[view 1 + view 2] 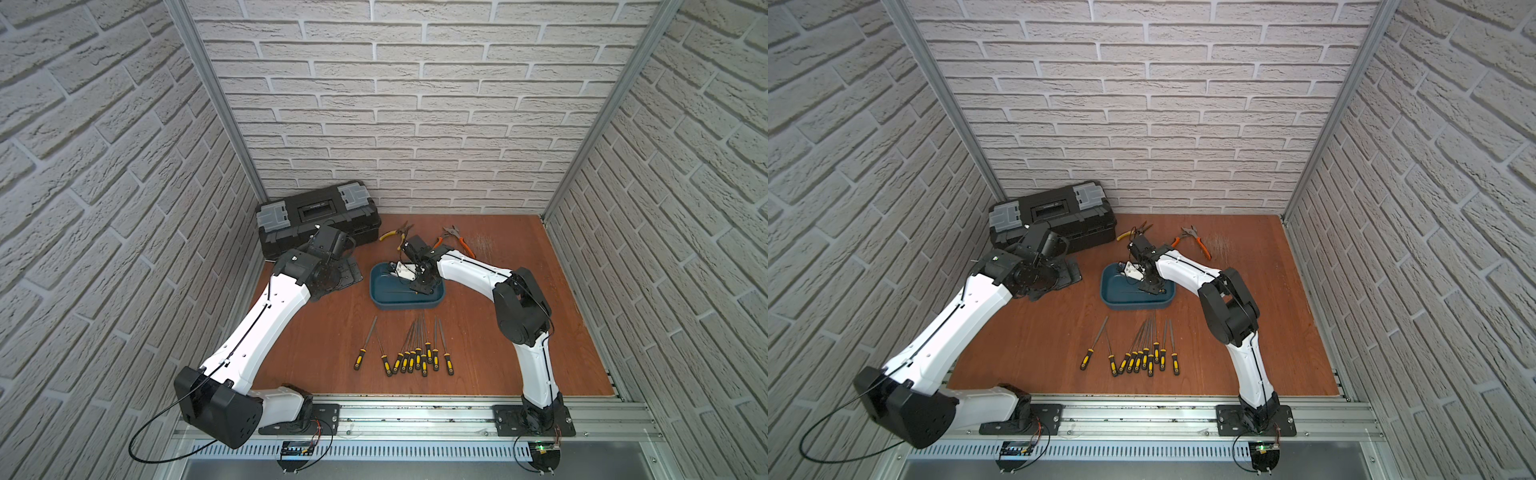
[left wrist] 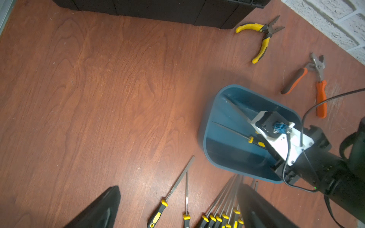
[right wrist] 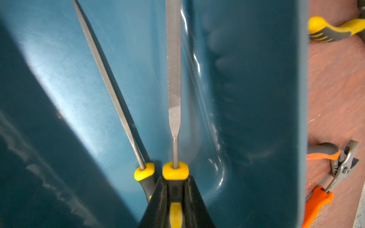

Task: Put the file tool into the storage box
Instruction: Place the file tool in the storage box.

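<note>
The teal storage box [image 1: 376, 291] [image 1: 1106, 291] sits mid-table. My right gripper [image 3: 175, 183] reaches down into it [image 1: 422, 286], shut on the black-and-yellow handle of a flat file tool [image 3: 173, 79], whose blade lies along the box floor by a side wall [image 3: 256, 98]. A second, thinner file [image 3: 106, 79] [image 2: 233, 132] lies loose in the box beside it. Several more files [image 1: 411, 353] lie fanned on the table in front of the box. My left gripper [image 2: 177, 213] hovers open and holds nothing, left of the box near the toolbox [image 1: 332, 245].
A black toolbox [image 1: 318, 216] with grey latches stands at the back left. Yellow-handled pliers [image 1: 395, 235] and orange-handled pliers [image 1: 459, 239] lie behind the storage box. Bare table lies under the left wrist. Brick-patterned walls close in three sides.
</note>
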Tool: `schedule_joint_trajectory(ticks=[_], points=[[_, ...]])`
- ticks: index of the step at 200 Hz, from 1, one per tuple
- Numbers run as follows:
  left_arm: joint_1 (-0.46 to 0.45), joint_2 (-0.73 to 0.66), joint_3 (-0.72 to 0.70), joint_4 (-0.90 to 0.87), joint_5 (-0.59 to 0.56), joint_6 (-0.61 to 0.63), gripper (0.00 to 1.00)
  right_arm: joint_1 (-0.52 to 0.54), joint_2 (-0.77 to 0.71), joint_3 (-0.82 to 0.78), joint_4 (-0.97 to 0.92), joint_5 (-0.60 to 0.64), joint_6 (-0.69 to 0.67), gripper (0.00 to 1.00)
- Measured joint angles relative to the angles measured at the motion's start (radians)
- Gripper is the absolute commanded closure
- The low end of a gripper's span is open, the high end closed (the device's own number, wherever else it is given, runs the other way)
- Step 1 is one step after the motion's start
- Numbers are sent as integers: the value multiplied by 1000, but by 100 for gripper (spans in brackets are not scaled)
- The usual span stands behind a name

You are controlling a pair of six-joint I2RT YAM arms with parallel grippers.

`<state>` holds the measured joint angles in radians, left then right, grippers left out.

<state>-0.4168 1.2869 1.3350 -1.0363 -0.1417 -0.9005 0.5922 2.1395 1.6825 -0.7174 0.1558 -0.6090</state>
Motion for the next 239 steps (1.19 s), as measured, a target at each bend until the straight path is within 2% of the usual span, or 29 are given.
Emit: schedule_joint_trajectory(ticks=[85, 146, 183, 239], points=[[-5, -5, -2, -4, 1, -14, 2, 1, 0, 1, -24, -24, 105, 63], [-22, -5, -2, -5, 2, -17, 2, 1, -8, 1, -16, -23, 225, 63], [-26, 4, 5, -15, 5, -12, 2, 0, -114, -27, 8, -36, 389, 64], [-32, 6, 5, -19, 13, 20, 2, 0, -422, -183, 67, -79, 764, 65]])
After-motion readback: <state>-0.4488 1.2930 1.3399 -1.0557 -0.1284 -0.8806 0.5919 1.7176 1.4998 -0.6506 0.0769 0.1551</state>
